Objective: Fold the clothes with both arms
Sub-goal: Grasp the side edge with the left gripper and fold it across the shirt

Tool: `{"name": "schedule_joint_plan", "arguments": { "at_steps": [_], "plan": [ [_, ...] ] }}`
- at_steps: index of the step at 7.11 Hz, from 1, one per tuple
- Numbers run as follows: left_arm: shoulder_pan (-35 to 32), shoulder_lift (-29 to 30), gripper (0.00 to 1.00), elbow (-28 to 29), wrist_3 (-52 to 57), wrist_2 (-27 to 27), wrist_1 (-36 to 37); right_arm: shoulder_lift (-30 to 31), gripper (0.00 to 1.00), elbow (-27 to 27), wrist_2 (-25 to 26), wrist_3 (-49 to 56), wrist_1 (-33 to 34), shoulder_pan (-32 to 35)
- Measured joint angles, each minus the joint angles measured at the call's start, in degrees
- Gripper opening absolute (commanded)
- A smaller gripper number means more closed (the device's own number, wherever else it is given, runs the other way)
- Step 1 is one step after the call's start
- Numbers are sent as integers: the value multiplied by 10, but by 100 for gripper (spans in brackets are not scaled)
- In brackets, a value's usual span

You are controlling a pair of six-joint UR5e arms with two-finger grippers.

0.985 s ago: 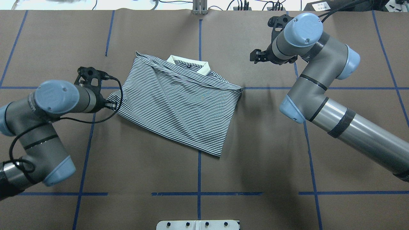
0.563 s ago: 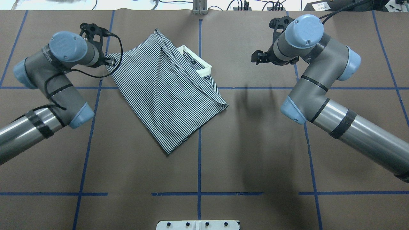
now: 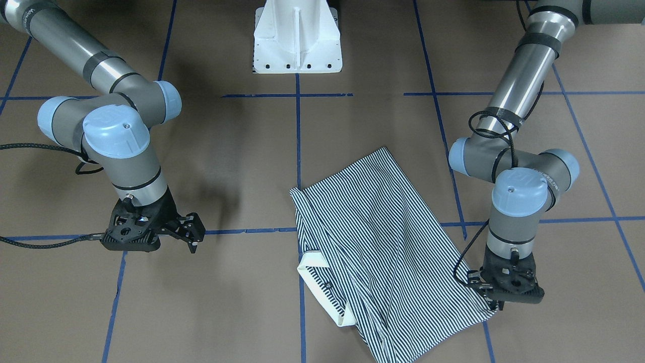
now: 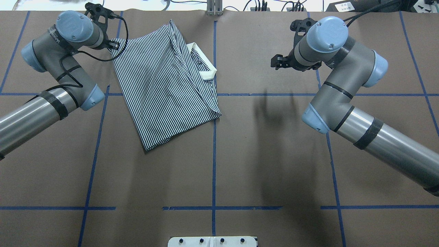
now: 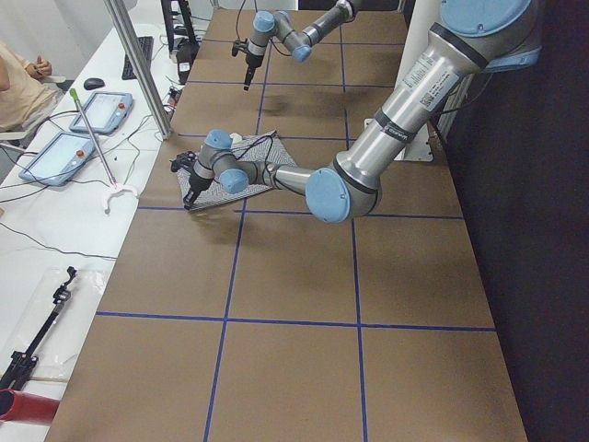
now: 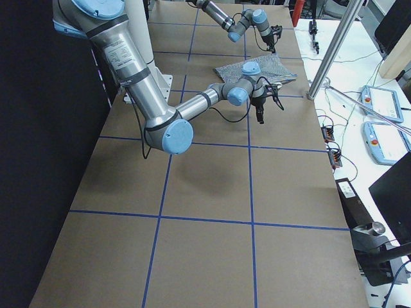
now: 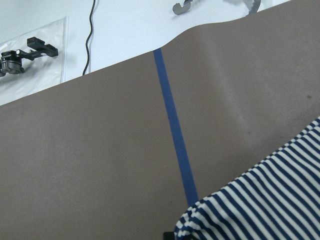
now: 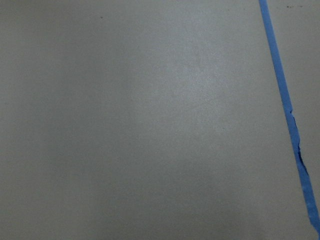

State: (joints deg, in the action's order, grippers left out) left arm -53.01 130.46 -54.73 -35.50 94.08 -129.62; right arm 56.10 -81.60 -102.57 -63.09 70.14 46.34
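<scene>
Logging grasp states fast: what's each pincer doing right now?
Left pincer: shut on the polo shirt corner.
Right pincer: open, holding nothing.

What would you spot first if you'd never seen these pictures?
The navy-and-white striped shirt, lying crooked on the brown table on the robot's left side. The left hand pinches its far corner, while the right hand hangs empty above the table.

– Both arms alike?
– Yep. Left arm (image 4: pixel 31 116) & right arm (image 4: pixel 387 144): silver tubes, grey joints, lt-blue caps w/ small screws, black bands.
– Cables (image 3: pixel 50 244)?
– Black, one per arm. Left gripper (image 4: pixel 116 44) & right gripper (image 4: pixel 276 63) black, skeletal frames. White lettering (image 4: pixel 52 33) on left wrist, unreadable. Base (image 3: pixel 296 40) white w/ bolt holes.
</scene>
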Motion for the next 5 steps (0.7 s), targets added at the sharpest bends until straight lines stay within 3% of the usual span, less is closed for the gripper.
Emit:
{"name": "schedule_joint_plan", "arguments": {
  "at_steps": [2, 3, 5],
  "plan": [
    [-9, -5, 100, -7, 22, 30, -20, -31, 79, 12, 50, -118, -2, -31],
    [-12, -15, 100, -19, 25, 51, -27, -64, 78, 40, 91, -201, -11, -54],
    [-14, -28, 100, -34, 24, 64, -39, -155, 70, 146, 171, -335, -36, -94]
  ]
}}
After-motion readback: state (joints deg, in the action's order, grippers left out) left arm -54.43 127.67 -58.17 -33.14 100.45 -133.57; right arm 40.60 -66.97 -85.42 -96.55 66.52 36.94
